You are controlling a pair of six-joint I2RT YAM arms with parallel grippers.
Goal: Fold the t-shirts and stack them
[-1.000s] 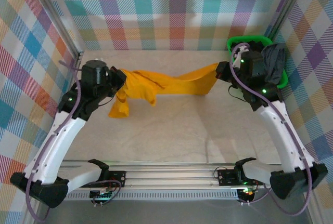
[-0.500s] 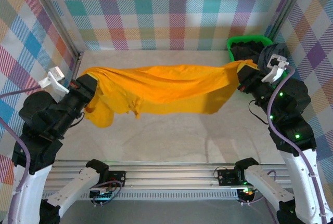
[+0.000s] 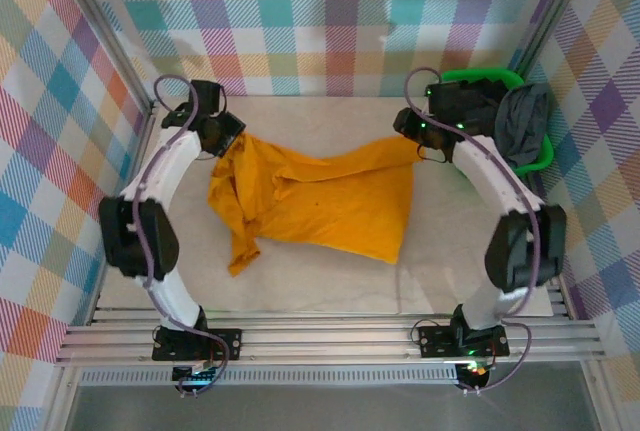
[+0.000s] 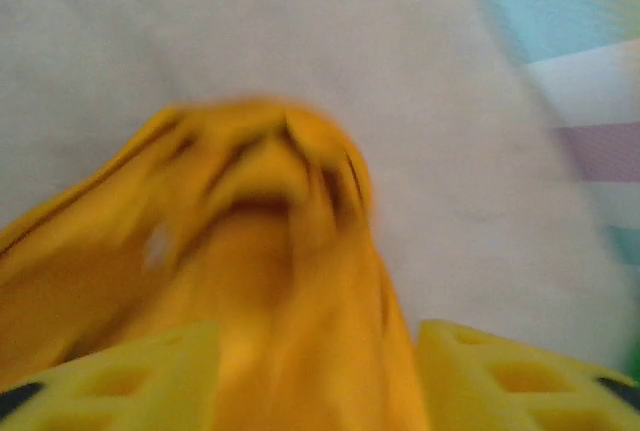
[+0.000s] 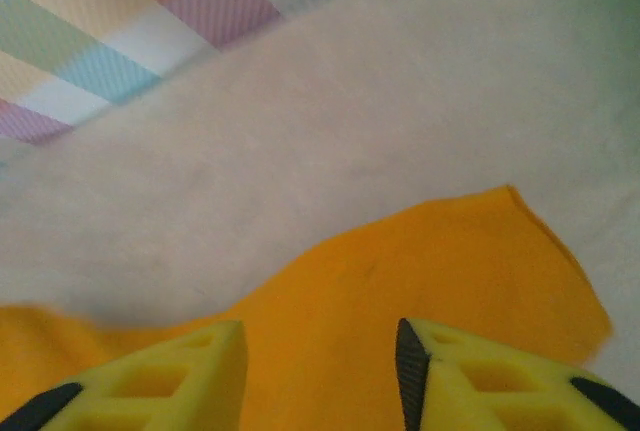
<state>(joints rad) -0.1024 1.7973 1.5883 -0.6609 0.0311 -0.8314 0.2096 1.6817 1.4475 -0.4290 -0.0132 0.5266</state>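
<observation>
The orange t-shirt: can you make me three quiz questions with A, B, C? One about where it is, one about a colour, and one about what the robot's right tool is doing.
1. Where is the orange t-shirt?
A. hung on the wall
B. lying on the table between the two arms
C. on the floor

2. What colour is the cloth in the green basket?
A. dark grey
B. red
C. white

3. How is the right tool?
A. squeezed shut
B. open
C. holding a cup

Answers:
1 B: the top view shows the shirt spread on the table.
2 A: a dark grey bundle sits in the basket at the far right.
3 B: the right wrist view shows its yellow fingers apart, with the shirt lying flat beyond them.
</observation>
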